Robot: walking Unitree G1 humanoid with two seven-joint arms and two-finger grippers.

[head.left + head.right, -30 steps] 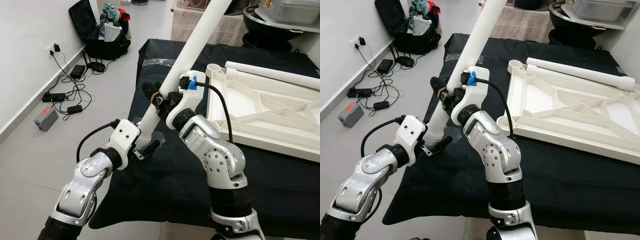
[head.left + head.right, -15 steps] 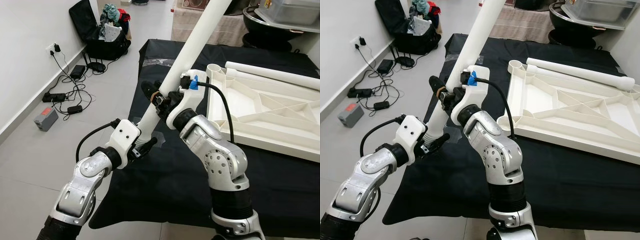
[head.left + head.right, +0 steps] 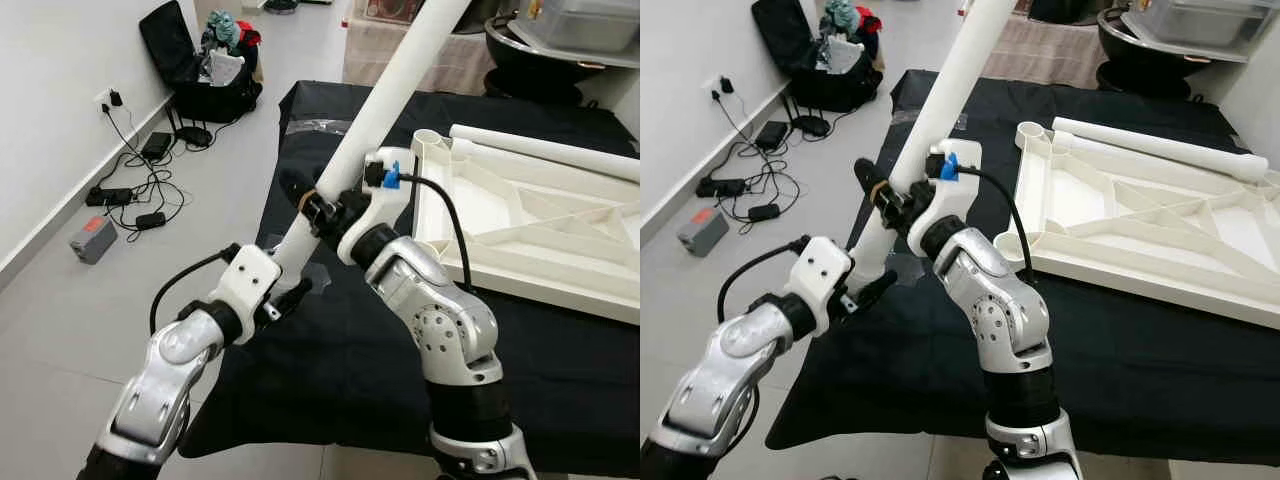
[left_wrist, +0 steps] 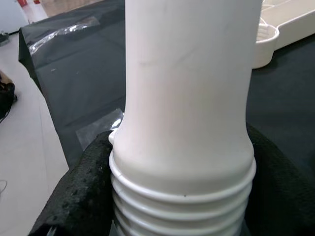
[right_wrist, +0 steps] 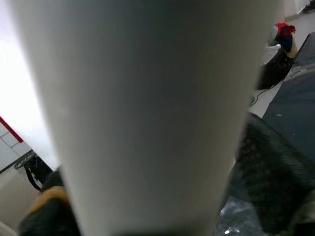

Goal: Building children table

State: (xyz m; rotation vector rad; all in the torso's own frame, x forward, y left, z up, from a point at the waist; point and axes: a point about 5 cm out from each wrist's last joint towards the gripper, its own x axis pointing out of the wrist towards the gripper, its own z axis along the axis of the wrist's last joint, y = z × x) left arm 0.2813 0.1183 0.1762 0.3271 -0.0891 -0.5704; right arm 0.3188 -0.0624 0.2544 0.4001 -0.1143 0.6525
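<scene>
A long white table leg (image 3: 385,95) rises slantwise from lower left to upper right over the black cloth's left edge. My left gripper (image 3: 285,278) is shut on its ribbed threaded lower end (image 4: 182,196), the black fingers (image 4: 78,191) pressing both sides. A little higher my right gripper (image 3: 312,200) is shut around the leg's shaft (image 5: 147,113). The white ribbed table top (image 3: 520,225) lies upside down on the cloth to the right, with an open round socket (image 3: 428,137) at its near-left corner. A second white leg (image 3: 545,150) lies along its far edge.
A black cloth (image 3: 330,350) covers the low work surface. On the grey floor to the left lie cables and a power strip (image 3: 130,185), a small grey box (image 3: 92,238), and a black open bag (image 3: 205,70) against the wall. Dark pots (image 3: 560,40) stand at the back right.
My right gripper has shifted slightly to the right; my left wrist and the leg's lower end have stayed almost where they were. Both grips hold.
</scene>
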